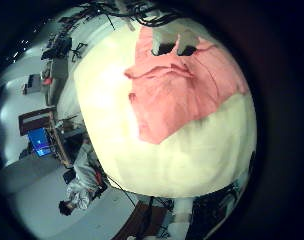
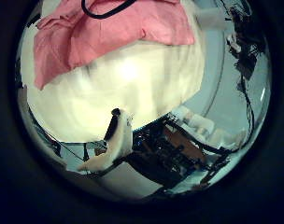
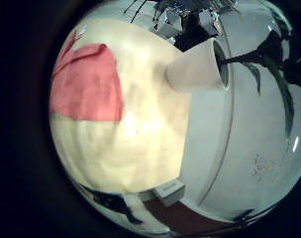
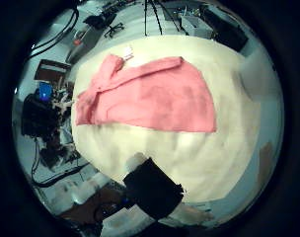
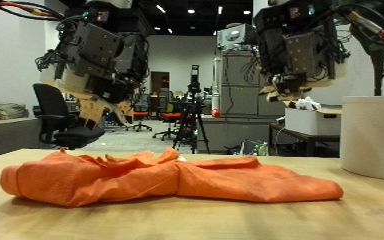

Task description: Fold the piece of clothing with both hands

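Pale wood worktop (image 5: 365,215) runs across the bottom of the outside view, with a dim room of office chairs and equipment behind it. At the upper left of the frame the left hand (image 5: 102,62) hangs well above the surface, its fingers relaxed and holding nothing. Below it, across the lower middle of the frame, an orange-pink piece of clothing (image 5: 166,178) lies on the worktop as a low, rumpled band, bunched thicker at its left end and tapering flat toward the right. At the upper right the right hand (image 5: 299,50) hangs equally high, fingers loose and empty, well apart from the cloth. A white pot (image 5: 375,135) stands on the worktop at the right edge of the frame, with dark plant leaves (image 5: 376,28) showing above it.

From the left palm views the clothing (image 1: 177,90) (image 2: 105,33) lies spread on the cream-toned worktop (image 1: 192,160) (image 2: 133,89), far off from the palm. The right palm views show the clothing (image 3: 88,84) (image 4: 150,99) the same way, flat on the worktop (image 3: 150,129) (image 4: 229,128), with the white pot (image 3: 198,67) standing beside it and apart from it.
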### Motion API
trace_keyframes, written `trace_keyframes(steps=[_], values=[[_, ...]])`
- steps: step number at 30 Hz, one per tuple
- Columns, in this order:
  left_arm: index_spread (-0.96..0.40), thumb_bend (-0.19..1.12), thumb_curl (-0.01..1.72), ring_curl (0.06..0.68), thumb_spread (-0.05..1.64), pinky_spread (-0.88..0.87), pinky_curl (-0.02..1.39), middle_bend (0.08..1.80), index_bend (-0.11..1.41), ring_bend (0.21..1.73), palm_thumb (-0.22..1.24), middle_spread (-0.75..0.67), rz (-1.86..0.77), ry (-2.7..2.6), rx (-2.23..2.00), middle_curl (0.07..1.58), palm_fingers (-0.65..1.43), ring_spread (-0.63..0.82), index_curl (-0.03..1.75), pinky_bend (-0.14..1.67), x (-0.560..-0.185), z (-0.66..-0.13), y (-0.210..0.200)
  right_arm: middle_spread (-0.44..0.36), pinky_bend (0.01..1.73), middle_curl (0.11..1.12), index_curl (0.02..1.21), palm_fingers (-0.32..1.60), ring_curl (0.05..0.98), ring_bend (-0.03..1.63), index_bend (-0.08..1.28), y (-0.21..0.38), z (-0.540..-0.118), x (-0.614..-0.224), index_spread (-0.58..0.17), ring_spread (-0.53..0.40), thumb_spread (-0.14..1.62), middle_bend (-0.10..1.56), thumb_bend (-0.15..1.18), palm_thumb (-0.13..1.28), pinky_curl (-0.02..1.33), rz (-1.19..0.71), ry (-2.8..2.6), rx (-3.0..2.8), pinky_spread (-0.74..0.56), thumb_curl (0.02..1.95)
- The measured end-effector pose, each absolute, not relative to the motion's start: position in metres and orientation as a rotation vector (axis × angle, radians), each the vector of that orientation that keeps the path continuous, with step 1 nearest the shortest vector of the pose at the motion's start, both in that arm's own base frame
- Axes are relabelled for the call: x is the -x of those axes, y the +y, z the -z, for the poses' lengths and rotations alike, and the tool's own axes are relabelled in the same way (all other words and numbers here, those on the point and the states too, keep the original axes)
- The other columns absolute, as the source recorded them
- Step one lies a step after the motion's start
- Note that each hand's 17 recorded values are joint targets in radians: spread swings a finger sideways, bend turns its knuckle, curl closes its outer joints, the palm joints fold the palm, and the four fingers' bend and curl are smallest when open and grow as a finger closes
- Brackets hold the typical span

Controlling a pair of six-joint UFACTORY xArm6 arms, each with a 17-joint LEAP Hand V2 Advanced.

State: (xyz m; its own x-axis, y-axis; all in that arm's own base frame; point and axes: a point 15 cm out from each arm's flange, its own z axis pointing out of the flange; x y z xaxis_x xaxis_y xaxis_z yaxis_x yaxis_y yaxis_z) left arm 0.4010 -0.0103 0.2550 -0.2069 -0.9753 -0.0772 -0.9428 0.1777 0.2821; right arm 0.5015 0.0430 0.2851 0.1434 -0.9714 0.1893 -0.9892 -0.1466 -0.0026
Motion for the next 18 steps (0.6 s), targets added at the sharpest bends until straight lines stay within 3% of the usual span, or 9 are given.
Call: trace_keyframes(steps=[5, 9, 18], values=[[0.15, -0.02, 0.31, 0.221, 1.17, 0.48, 0.31, 0.17, 0.14, 0.50, 0.42, 0.46, 0.411, -2.318, -1.898, 0.22, -0.07, 0.55, 0.23, 0.42, -0.401, -0.255, -0.008, -0.011, 0.38, 0.30, 0.35, 0.13, 0.219, 0.37, 0.16, 0.030, -0.231, -0.502, -0.327, 0.135, 1.38, 0.19, 0.34, 0.08, 0.26, -0.104, -1.883, -2.242, 0.31, 0.20], [0.16, -0.01, 0.31, 0.221, 1.17, 0.48, 0.31, 0.18, 0.14, 0.49, 0.43, 0.45, 0.404, -2.308, -1.906, 0.22, -0.07, 0.55, 0.23, 0.41, -0.401, -0.255, -0.005, -0.010, 0.38, 0.31, 0.33, 0.12, 0.219, 0.36, 0.15, 0.017, -0.195, -0.503, -0.340, 0.147, 1.37, 0.21, 0.29, 0.07, 0.27, -0.030, -1.859, -2.188, 0.32, 0.19], [0.16, -0.02, 0.31, 0.223, 1.17, 0.49, 0.32, 0.18, 0.14, 0.49, 0.45, 0.44, 0.421, -2.296, -1.907, 0.23, -0.06, 0.54, 0.22, 0.41, -0.398, -0.251, 0.001, -0.011, 0.36, 0.33, 0.29, 0.10, 0.224, 0.34, 0.14, 0.008, -0.170, -0.521, -0.344, 0.164, 1.31, 0.22, 0.19, 0.10, 0.28, 0.000, -1.843, -2.150, 0.32, 0.19]])
